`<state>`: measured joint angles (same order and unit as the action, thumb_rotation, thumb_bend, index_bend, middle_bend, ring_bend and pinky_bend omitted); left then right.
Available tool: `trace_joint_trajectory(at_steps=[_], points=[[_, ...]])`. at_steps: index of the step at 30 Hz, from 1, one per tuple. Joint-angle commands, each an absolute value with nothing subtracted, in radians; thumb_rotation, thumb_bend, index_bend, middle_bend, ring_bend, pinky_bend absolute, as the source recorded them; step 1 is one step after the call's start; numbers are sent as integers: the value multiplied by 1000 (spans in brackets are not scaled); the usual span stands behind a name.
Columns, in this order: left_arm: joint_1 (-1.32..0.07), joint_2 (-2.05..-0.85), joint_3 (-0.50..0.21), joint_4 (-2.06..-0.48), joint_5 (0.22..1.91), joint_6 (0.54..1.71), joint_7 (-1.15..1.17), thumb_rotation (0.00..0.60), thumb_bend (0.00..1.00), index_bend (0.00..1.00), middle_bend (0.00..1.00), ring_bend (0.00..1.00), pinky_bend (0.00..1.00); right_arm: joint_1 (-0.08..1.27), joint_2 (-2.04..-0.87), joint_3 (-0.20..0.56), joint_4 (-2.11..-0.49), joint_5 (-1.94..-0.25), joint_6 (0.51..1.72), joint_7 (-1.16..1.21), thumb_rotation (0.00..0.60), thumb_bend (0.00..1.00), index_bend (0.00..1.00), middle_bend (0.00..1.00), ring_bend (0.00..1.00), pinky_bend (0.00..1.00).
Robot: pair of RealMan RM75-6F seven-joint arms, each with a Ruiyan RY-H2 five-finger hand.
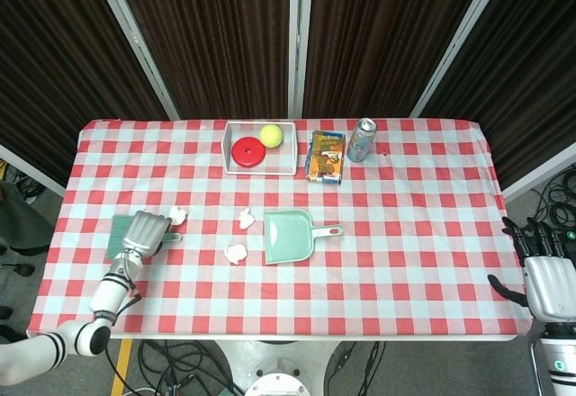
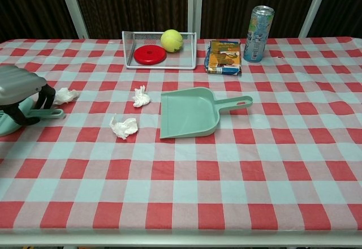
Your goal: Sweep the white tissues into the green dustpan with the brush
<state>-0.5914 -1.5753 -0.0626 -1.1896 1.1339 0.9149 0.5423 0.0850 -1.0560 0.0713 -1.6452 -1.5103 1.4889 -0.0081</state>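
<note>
The green dustpan [image 1: 288, 236] [image 2: 189, 112] lies mid-table, its handle pointing right. Three white tissues lie left of it: one [image 1: 246, 219] [image 2: 141, 97] near its back corner, one [image 1: 236, 253] [image 2: 123, 127] nearer the front, one [image 1: 177, 215] [image 2: 66, 95] beside my left hand. My left hand [image 1: 144, 231] [image 2: 20, 87] sits on top of the green brush [image 1: 119, 235] [image 2: 48, 113] at the table's left, fingers curled around its handle. My right hand [image 1: 549, 279] hangs past the table's right edge, fingers apart, holding nothing.
At the back stands a white wire basket [image 1: 260, 167] [image 2: 159, 65] holding a red disc [image 2: 150, 54] and a yellow ball [image 2: 171, 40]. To its right are a snack box [image 1: 327, 156] [image 2: 224, 56] and a drinks can [image 1: 361, 139] [image 2: 259, 25].
</note>
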Motion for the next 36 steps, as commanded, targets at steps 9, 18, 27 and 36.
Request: trace_joint_trajectory(at_steps=[9, 18, 27, 36], points=[[-527, -1435, -32, -1302, 1346, 1089, 273, 600, 414, 536, 568, 777, 894, 188, -1065, 69, -1707, -1589, 1368, -85, 600, 145, 168, 299, 79, 109], [-509, -1366, -9, -1390, 1470, 1153, 99, 600, 414, 538, 568, 775, 894, 424, -1210, 152, -1744, -1491, 1066, -314, 600, 137, 306, 367, 124, 157], [-508, -1383, -1, -1365, 1485, 1136, 63, 600, 413, 538, 568, 773, 889, 612, -1470, 219, -1586, -1246, 908, -603, 600, 121, 346, 377, 127, 161], [-511, -1385, -4, -1355, 1482, 1117, 54, 600, 412, 538, 567, 772, 888, 717, -1641, 223, -1431, -1099, 882, -721, 600, 122, 372, 381, 146, 169]])
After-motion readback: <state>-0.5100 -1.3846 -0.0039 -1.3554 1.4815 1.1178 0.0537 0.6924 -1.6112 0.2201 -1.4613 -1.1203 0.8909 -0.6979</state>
